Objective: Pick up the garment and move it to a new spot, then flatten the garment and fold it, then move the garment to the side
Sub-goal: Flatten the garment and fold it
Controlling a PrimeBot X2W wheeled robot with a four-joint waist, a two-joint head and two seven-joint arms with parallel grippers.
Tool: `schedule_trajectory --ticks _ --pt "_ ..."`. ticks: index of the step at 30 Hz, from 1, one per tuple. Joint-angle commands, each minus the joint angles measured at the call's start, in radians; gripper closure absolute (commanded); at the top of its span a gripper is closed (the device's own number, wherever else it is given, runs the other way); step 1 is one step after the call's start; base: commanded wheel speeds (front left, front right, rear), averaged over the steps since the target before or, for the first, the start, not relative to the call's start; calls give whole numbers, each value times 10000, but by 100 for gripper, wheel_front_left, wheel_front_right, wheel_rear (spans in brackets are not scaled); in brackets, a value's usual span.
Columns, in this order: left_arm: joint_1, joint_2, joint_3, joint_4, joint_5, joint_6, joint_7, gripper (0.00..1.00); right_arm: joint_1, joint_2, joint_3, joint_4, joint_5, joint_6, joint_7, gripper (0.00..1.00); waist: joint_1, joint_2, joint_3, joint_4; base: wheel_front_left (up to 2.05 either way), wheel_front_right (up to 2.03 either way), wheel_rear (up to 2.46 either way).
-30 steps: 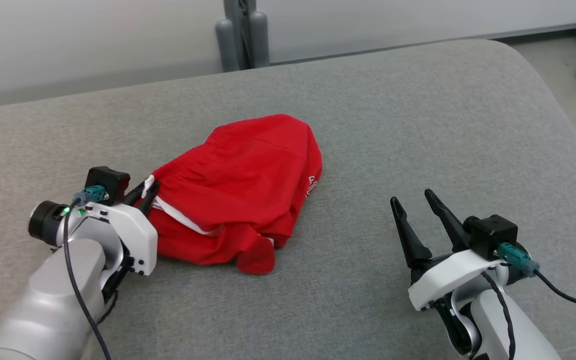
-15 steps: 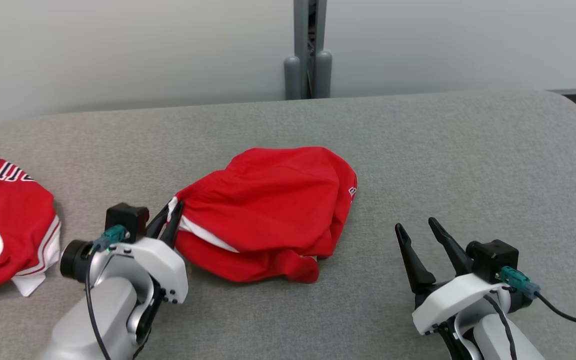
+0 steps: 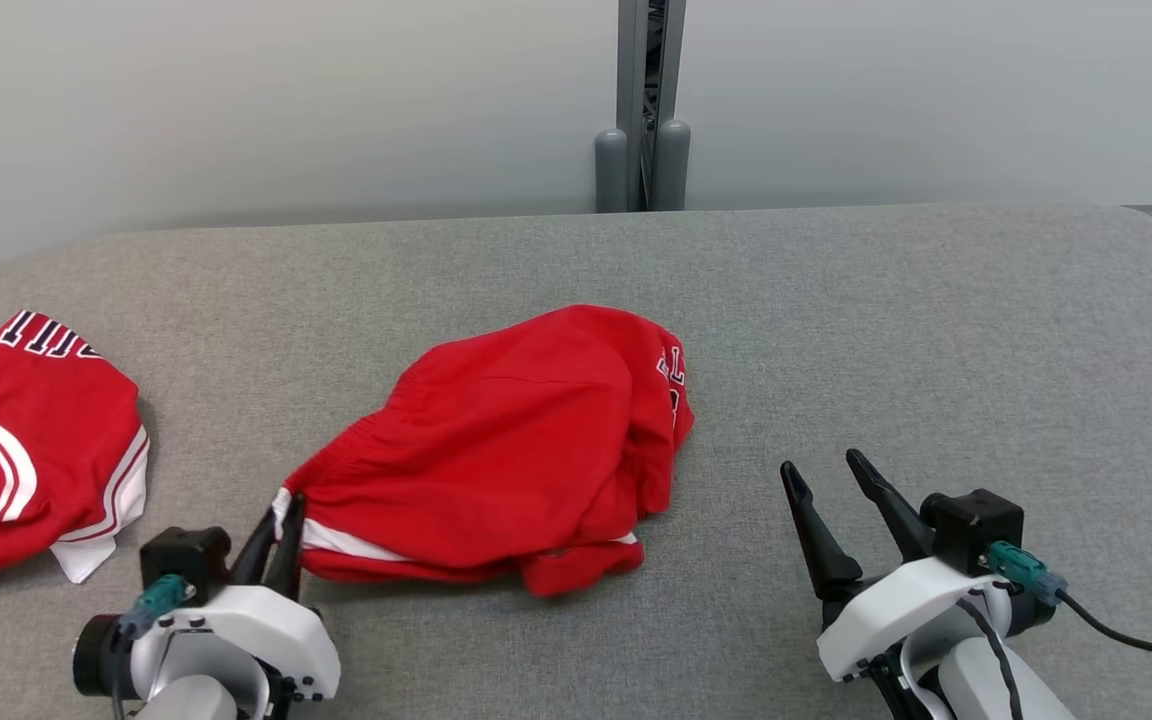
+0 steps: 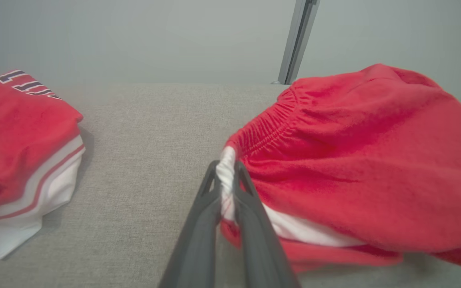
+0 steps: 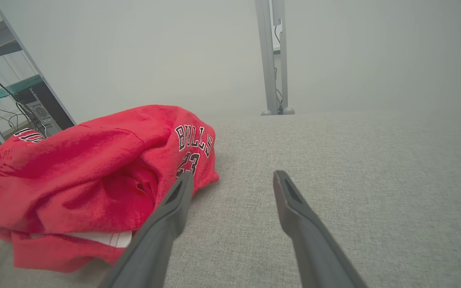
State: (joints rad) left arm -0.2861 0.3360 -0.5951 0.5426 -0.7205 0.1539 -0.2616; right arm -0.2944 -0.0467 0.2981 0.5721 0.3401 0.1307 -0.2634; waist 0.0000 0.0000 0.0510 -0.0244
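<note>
Garment (image 3: 526,450) lies crumpled on grey cushioned surface (image 3: 936,330) before pale wall (image 3: 236,100)

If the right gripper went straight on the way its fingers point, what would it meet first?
Probably nothing soon: the open right gripper points across bare grey padded surface, passing right of the crumpled red garment; the grey upright post stands beyond.
</note>
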Motion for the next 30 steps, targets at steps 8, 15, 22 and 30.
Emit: schedule_trajectory --ticks 8,15,22,30 --pt "791 -158 1569 -109 728 137 -46 100 -121 -66 552 289 333 1 22 0 0 0 58 -94 0 0 0" --pt "1093 -652 2099 324 1266 -382 -46 100 -222 -66 806 476 490 1 0 0 0 0 85 25 0 0 0" --pt "1001 -1077 2718 417 1969 -654 -45 0 -256 -68 1121 688 746 1 -7 0 0 0 68 281 0 0 0" --pt "1396 -1434 3727 -908 3287 -832 -45 0 -141 -68 1107 852 717 1 -15 0 0 0 -102 616 0 0 0"
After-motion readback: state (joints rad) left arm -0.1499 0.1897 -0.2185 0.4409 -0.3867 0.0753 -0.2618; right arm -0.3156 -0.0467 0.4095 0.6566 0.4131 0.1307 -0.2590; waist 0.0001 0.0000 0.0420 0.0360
